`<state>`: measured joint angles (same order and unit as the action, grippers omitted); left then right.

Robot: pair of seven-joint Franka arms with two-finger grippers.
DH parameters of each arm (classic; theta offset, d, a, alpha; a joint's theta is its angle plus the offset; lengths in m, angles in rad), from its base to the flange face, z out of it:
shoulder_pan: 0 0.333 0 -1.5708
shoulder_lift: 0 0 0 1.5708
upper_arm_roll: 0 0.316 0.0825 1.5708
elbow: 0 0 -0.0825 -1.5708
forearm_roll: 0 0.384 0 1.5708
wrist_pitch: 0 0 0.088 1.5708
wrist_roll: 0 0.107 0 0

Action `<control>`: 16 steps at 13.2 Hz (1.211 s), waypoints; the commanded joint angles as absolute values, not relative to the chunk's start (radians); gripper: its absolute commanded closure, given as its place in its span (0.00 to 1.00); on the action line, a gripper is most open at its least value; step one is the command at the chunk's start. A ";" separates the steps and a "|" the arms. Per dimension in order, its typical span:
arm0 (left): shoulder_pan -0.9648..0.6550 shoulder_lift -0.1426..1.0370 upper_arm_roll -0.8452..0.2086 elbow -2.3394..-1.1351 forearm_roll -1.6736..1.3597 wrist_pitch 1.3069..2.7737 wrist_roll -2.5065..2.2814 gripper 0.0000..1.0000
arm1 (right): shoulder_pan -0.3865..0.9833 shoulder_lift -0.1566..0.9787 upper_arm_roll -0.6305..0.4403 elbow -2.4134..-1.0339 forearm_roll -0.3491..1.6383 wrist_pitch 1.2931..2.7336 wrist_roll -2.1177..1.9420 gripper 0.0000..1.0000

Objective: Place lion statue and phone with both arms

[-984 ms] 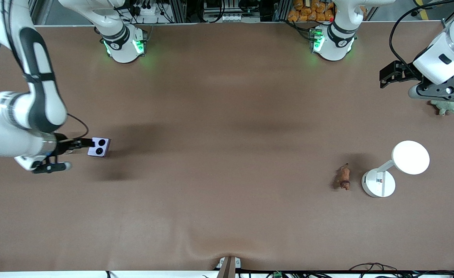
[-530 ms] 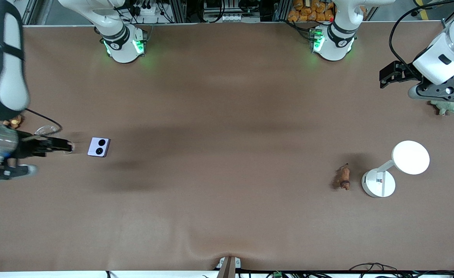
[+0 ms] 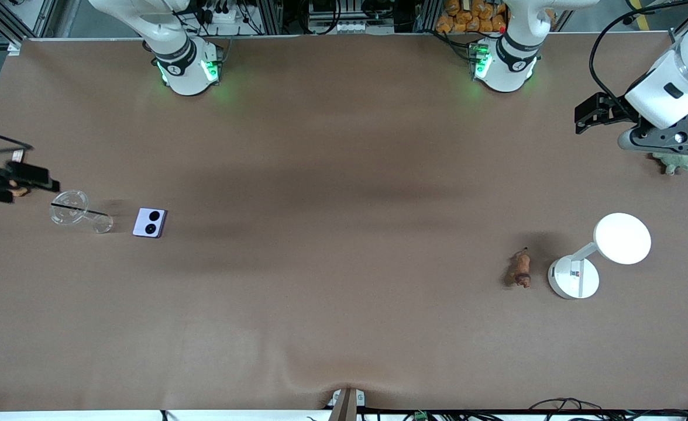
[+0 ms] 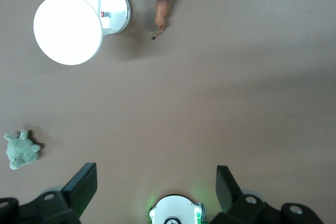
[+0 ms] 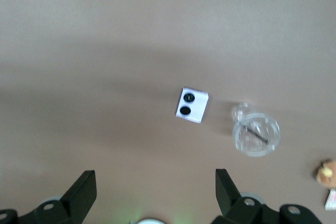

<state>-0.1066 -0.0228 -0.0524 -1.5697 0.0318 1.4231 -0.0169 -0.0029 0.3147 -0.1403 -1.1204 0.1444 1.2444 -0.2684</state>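
We see both grippers spread wide and empty: the left gripper [image 4: 155, 190] hangs over the green plush turtle [image 3: 673, 162], the right gripper [image 5: 155, 190] over its table end. The squarish pale lavender phone [image 3: 150, 223] with two black camera circles lies flat beside a clear glass [image 3: 79, 213]. The slender hard brown lion statue [image 3: 521, 268] lies just beside a glossy white round-headed lamp [image 3: 601, 254].

Right gripper [image 3: 4, 178] is blurred and cut off at the front view's edge, the orange-brown plush toy [image 5: 327, 172] and small card [image 5: 332, 199] are clipped by the right wrist view's edge, and the green plush turtle [image 3: 673, 162] sits partly hidden under the left gripper [image 3: 666, 139].
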 commanded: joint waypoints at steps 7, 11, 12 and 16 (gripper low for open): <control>-0.106 -0.020 -0.052 -1.555 0.012 1.404 -0.018 0.00 | -0.003 0.012 -0.126 -1.377 0.124 1.189 0.031 0.00; -0.109 -0.020 -0.058 -1.555 0.012 1.404 -0.025 0.00 | -0.003 -0.012 -0.091 -1.425 0.094 1.221 0.031 0.00; -0.109 -0.020 -0.058 -1.555 0.012 1.404 -0.023 0.00 | -0.003 -0.023 -0.081 -1.428 0.080 1.232 0.031 0.00; -0.106 -0.017 -0.058 -1.557 0.012 1.405 -0.015 0.00 | -0.005 -0.087 -0.060 -1.521 0.068 1.281 0.031 0.00</control>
